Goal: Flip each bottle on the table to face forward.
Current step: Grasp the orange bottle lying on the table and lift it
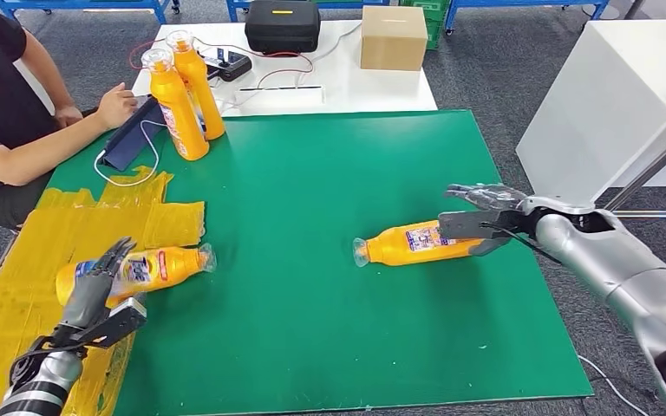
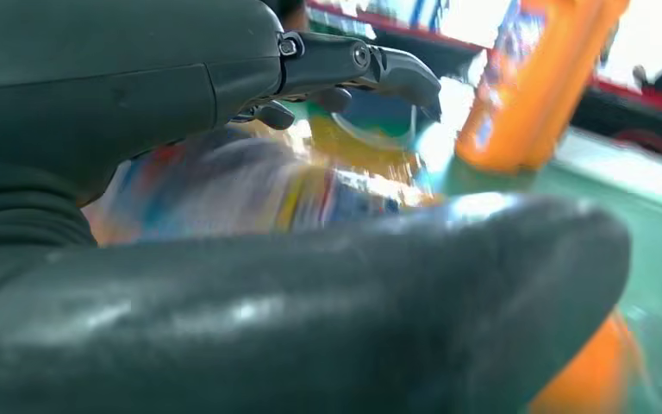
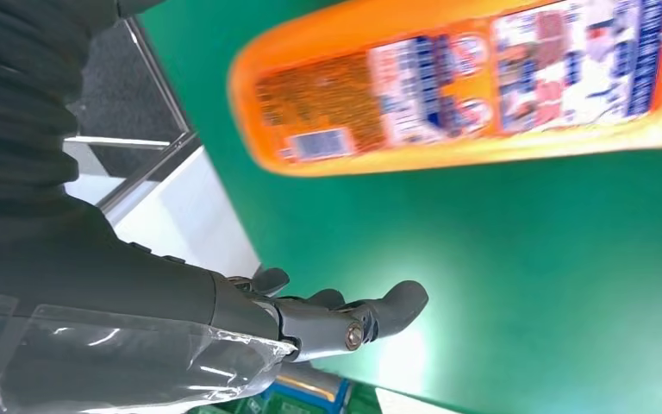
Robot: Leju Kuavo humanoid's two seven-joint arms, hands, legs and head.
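Two orange bottles lie on the green mat (image 1: pixel 312 173). The left one (image 1: pixel 160 265) rests on yellow sheeting with its clear cap toward the middle. My left hand (image 1: pixel 95 290) cups its base end, fingers (image 2: pixel 379 69) arched over the label (image 2: pixel 250 190) and thumb (image 2: pixel 327 302) beneath, with a gap still visible. The right bottle (image 1: pixel 416 243) points its cap to the left. My right hand (image 1: pixel 484 222) hovers at its base end, fingers (image 3: pixel 371 315) spread and clear of the bottle (image 3: pixel 483 86). Two more orange bottles (image 1: pixel 178 108) (image 1: pixel 199 87) stand upright at the back left.
A person sits at the back left, one hand on a tablet (image 1: pixel 130 134) with a white cable. Behind the mat a white table carries a black case (image 1: pixel 283 24) and a cardboard box (image 1: pixel 393 37). A white cabinet (image 1: pixel 607 95) stands right of the mat.
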